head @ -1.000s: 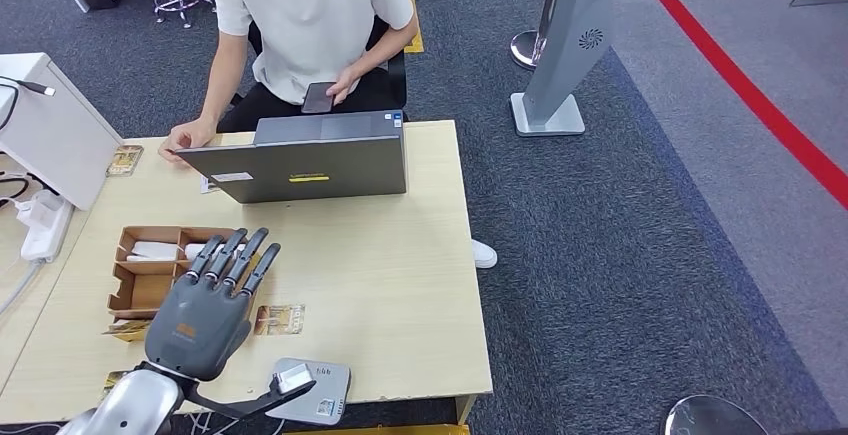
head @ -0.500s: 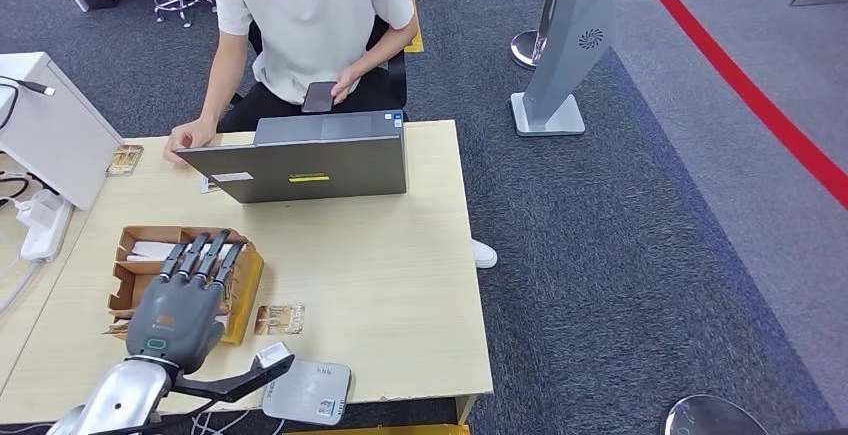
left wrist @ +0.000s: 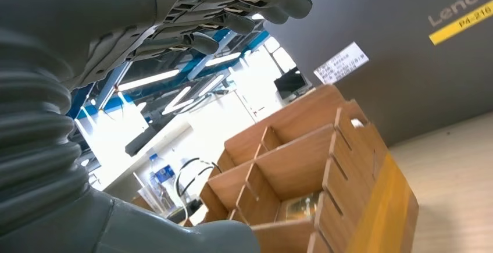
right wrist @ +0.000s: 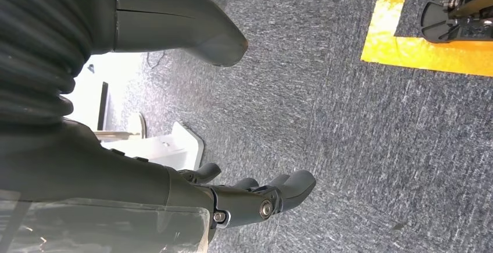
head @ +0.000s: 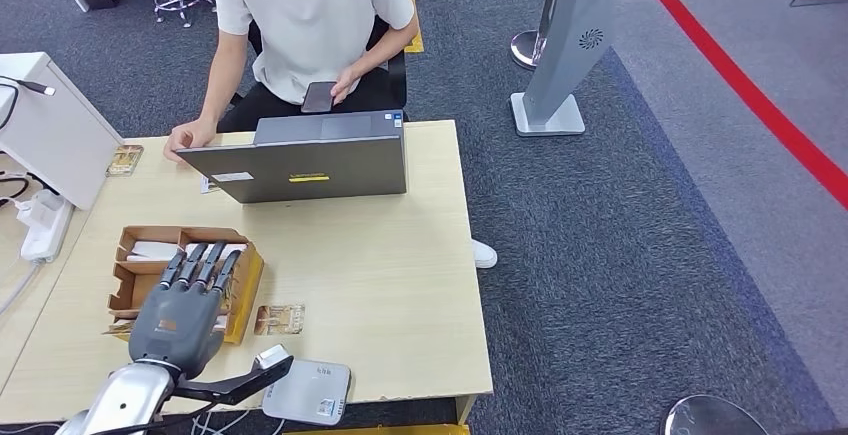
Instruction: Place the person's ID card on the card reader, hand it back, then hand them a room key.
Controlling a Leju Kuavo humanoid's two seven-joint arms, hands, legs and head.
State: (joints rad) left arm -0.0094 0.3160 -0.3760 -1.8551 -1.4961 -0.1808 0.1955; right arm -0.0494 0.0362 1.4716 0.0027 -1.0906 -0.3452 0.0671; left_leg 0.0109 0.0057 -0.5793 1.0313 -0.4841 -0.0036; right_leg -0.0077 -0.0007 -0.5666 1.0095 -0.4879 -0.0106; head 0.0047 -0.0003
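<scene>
One robot hand, the left hand [head: 180, 317], is hovering palm-down over a compartmented cardboard box [head: 140, 285] near the nine o'clock side of a pale wooden desk [head: 400, 285]. Its fingers [head: 200, 263] are stretching straight out and slightly apart toward twelve o'clock, reaching over the box's nearer compartments and holding nothing. From the wrist camera, the same fingers [left wrist: 232, 9] are hanging above the box's [left wrist: 302, 171] open dividers without touching them, and a yellowish card is lying in one compartment.

Just at three o'clock from the box, a gold-patterned card [head: 279, 319] is lying flat on the desk, apart from the hand. At about five o'clock from the hand, a grey card reader [head: 308, 392] is sitting at the desk's near edge, with the wrist camera's arm pointing toward it. Whether that card is the ID card or a room key, I cannot tell.

At twelve o'clock, a person in a white shirt [head: 310, 15] is sitting behind a grey laptop [head: 300, 165], one hand [head: 188, 136] resting on the desk and the other holding a dark phone [head: 320, 97]. Another small card [head: 124, 161] is lying near the desk's far corner at ten o'clock.

The right hand [right wrist: 244, 198] is hanging down over blue-grey carpet [right wrist: 349, 148], fingers loosely extended, thumb held apart, gripping nothing.
</scene>
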